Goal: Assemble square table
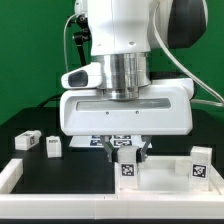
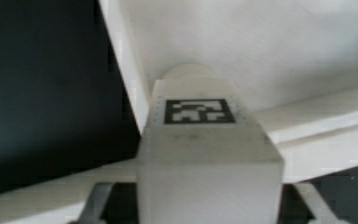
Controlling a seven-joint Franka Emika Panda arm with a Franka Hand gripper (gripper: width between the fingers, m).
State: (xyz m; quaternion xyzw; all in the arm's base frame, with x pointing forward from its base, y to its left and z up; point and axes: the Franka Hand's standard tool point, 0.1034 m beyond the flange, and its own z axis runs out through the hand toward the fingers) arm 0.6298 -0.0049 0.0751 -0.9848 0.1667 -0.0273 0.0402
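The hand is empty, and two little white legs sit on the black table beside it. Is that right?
Not quite. The hand is not empty: it grips a white leg with a tag, which the wrist view shows most plainly. The rest is right: two little white legs sit on the black table, on the exterior view's left.
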